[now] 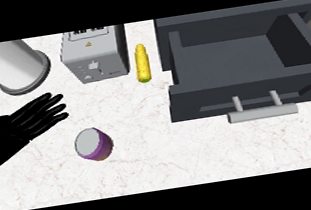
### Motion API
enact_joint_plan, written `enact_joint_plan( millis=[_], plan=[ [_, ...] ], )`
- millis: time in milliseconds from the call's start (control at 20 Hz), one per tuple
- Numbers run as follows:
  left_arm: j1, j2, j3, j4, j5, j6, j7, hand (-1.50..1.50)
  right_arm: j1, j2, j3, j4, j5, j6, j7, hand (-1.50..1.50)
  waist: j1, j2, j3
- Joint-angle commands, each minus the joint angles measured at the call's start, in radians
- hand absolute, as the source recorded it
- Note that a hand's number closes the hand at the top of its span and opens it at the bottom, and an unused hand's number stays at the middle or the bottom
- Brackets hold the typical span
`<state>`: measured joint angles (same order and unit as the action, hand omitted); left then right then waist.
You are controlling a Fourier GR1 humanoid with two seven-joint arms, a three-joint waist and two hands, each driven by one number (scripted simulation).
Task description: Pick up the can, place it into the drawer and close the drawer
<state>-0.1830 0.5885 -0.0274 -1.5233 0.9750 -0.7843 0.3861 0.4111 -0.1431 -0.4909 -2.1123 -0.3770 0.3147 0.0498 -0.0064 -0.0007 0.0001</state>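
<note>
A purple can (pixel 93 144) with a grey top lies on the white marble counter, left of centre. My left hand (pixel 35 116) is black and open, its fingers spread, and it hovers just up and to the left of the can without touching it. A dark grey drawer (pixel 248 52) stands pulled open at the right; nothing lies inside it. Its grey handle (pixel 261 112) faces the front. My right hand does not show.
A white cylinder (pixel 12 65) stands at the back left. Beside it is a grey box-shaped appliance (pixel 94 53). A yellow corn cob (pixel 141 62) lies between the appliance and the drawer.
</note>
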Motion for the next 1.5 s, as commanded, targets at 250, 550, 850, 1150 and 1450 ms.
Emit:
enact_joint_plan(
  millis=[250, 550, 850, 1150, 1450],
  plan=[
    [-0.003, -0.153, 0.039, 0.124, -0.281, -0.074, -0.102, -1.5, 0.039, 0.025, -0.062, -0.099, -0.069, 0.049, 0.084, -1.5, -0.001, 0.0, -0.001],
    [0.009, -0.231, 0.058, 0.22, -0.502, -0.111, -0.228, -1.5, 0.016, 0.048, -0.087, -0.053, -0.039, 0.09, 0.045, -1.5, 0.001, 0.001, 0.0],
    [-0.074, -0.284, 0.106, 0.391, -0.702, -0.095, -0.424, -1.5, 0.018, 0.094, -0.083, -0.071, -0.031, 0.103, 0.062, -1.5, -0.004, 0.002, -0.001],
    [-0.126, -0.276, 0.104, 0.605, -0.922, -0.087, -0.676, -1.5, -0.029, 0.036, -0.139, -0.023, -0.052, 0.123, 0.086, -1.5, -0.006, 0.004, -0.001],
    [-0.152, -0.24, 0.07, 0.812, -1.034, -0.099, -0.873, -1.5, 0.023, 0.052, -0.185, -0.031, -0.109, 0.189, 0.074, -1.5, -0.013, 0.004, -0.002]
  ],
)
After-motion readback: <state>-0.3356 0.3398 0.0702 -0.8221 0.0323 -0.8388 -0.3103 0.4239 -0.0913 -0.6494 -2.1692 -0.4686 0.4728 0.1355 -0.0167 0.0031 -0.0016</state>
